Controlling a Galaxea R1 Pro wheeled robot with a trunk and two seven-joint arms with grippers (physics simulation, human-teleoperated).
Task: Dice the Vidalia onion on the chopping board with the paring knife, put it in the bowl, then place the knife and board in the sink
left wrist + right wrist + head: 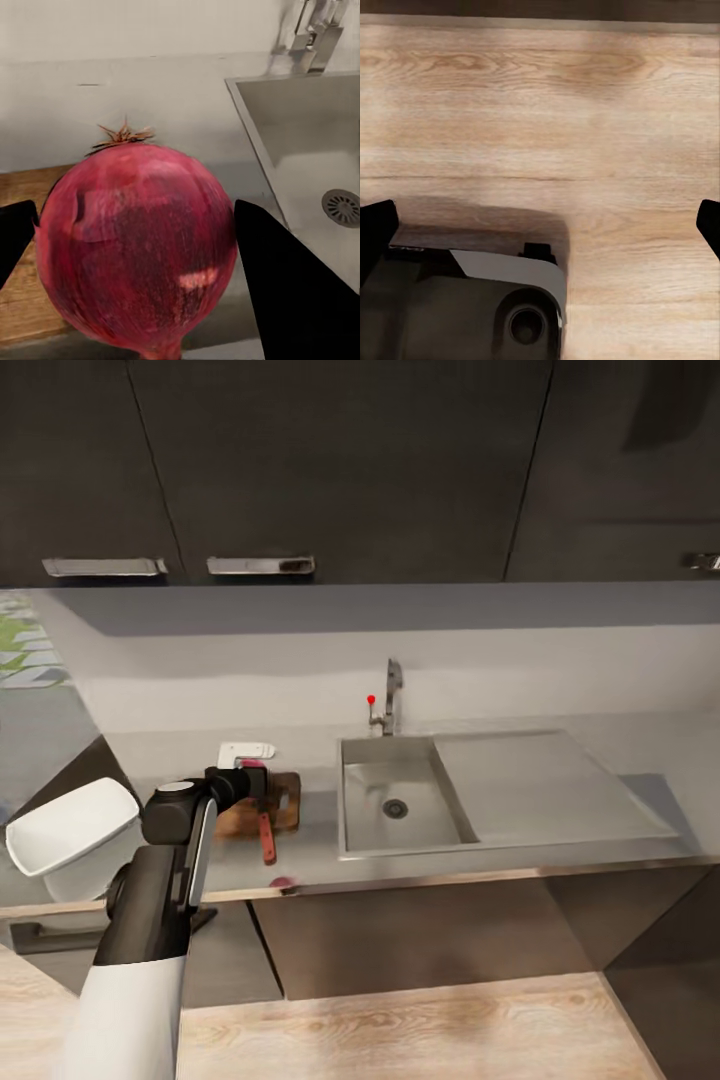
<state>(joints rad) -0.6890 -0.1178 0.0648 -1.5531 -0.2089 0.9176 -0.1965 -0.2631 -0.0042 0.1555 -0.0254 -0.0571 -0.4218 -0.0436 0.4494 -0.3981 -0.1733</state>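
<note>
1. the left pincer (139, 247) is clamped on a round dark-red onion with a dry brown tuft (135, 251); its black fingers (289, 277) press against both sides of the onion.
2. in the head view the left arm reaches over the rectangular brown wooden chopping board (281, 800), which lies on the smooth grey bench (560, 735) just left of the sink.
3. the slim paring knife with a red handle (266, 837) lies across the near edge of the board.
4. the rectangular stainless-steel sink with a round dark drain (400, 805) sits right of the board.
5. the glossy white rounded-square bowl (70, 828) stands at the far left of the bench.
6. the right pincer (544, 225) hangs open above the pale wooden floor (585, 112), its dark fingertips (375, 225) wide apart.
</note>
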